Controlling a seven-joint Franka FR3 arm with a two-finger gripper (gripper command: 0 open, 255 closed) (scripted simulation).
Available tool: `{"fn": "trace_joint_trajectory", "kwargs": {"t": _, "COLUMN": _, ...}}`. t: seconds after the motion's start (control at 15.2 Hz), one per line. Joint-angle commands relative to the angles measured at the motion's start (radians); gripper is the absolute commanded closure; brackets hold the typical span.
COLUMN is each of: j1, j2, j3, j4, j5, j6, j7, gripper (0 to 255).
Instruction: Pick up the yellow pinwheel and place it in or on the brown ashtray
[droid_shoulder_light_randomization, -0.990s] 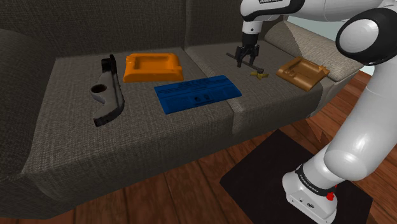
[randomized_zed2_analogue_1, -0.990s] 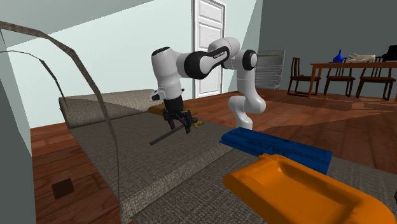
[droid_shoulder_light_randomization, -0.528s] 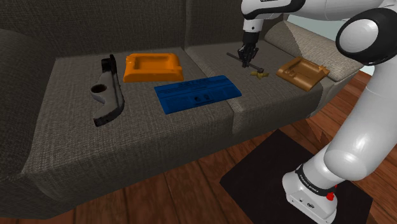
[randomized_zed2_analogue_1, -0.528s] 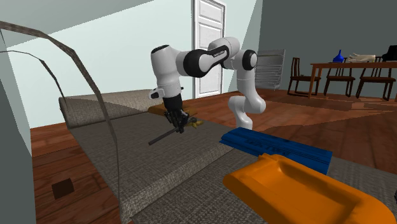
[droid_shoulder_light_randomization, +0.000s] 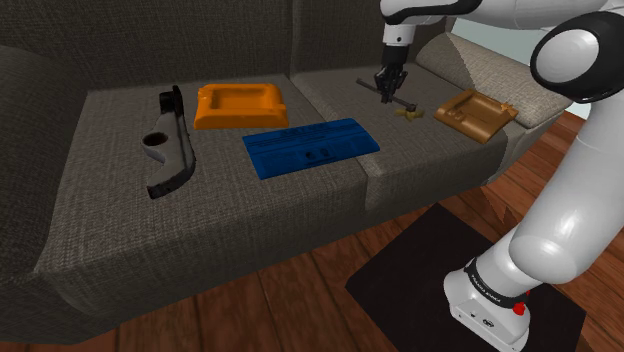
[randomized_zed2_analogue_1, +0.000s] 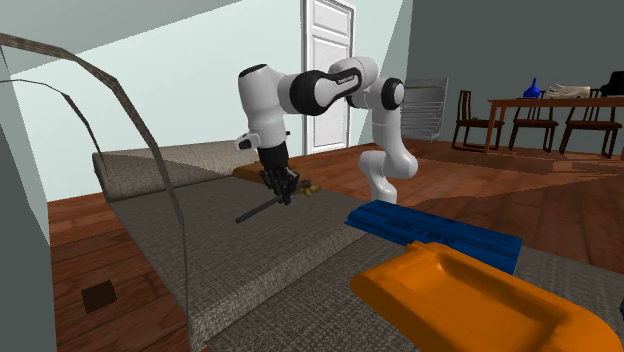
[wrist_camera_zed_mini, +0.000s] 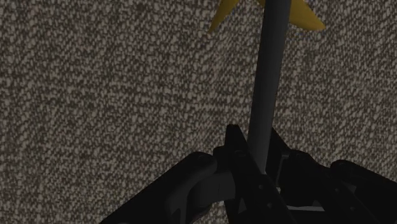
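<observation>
Pinching the grey stick of the pinwheel (wrist_camera_zed_mini: 266, 83): the gripper (wrist_camera_zed_mini: 257, 153) fingers are pressing on it from both sides, roughly mid-stick in the shoulder view. The gripper (droid_shoulder_light_randomization: 387, 90) is hanging near-vertical over the sofa's (droid_shoulder_light_randomization: 100, 220) right-hand seat cushion.

The pinwheel (droid_shoulder_light_randomization: 405, 113) is lying low with its long axis running diagonally, upper left to lower right in the shoulder view. Its yellow-vaned end is pointing toward the brown ashtray (droid_shoulder_light_randomization: 475, 113), which is sitting near it and apart from it on the same cushion. In the second exterior view the stick (randomized_zed2_analogue_1: 255, 212) is slanting down toward that view's left, away from the gripper (randomized_zed2_analogue_1: 281, 190).

The vanes are getting cut off at the wrist view's edge. Can't tell if the stick is touching the fabric or sitting just clear of it.

The sofa is showing coarse grey weave. An orange tray (droid_shoulder_light_randomization: 240, 104), a blue flat piece (droid_shoulder_light_randomization: 310, 146) and a black object (droid_shoulder_light_randomization: 168, 143) are lying on the other cushion. Wooden floor (droid_shoulder_light_randomization: 300, 300), a black mat (droid_shoulder_light_randomization: 410, 270), a white door (randomized_zed2_analogue_1: 330, 60) and a dining table (randomized_zed2_analogue_1: 550, 103) with chairs are surrounding it.
</observation>
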Motion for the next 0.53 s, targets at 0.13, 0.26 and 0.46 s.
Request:
{"fn": "trace_joint_trajectory", "kwargs": {"t": 0.13, "j1": -0.003, "j2": 0.004, "j3": -0.001, "j4": 0.06, "j5": 0.0, "j6": -0.056, "j7": -0.001, "gripper": 255}}
{"fn": "trace_joint_trajectory", "kwargs": {"t": 0.26, "j1": -0.004, "j2": 0.005, "j3": -0.002, "j4": 0.088, "j5": 0.0, "j6": -0.084, "j7": -0.001, "gripper": 255}}
{"fn": "trace_joint_trajectory", "kwargs": {"t": 0.46, "j1": -0.005, "j2": 0.009, "j3": -0.002, "j4": 0.134, "j5": 0.001, "j6": -0.126, "j7": 0.0, "gripper": 255}}
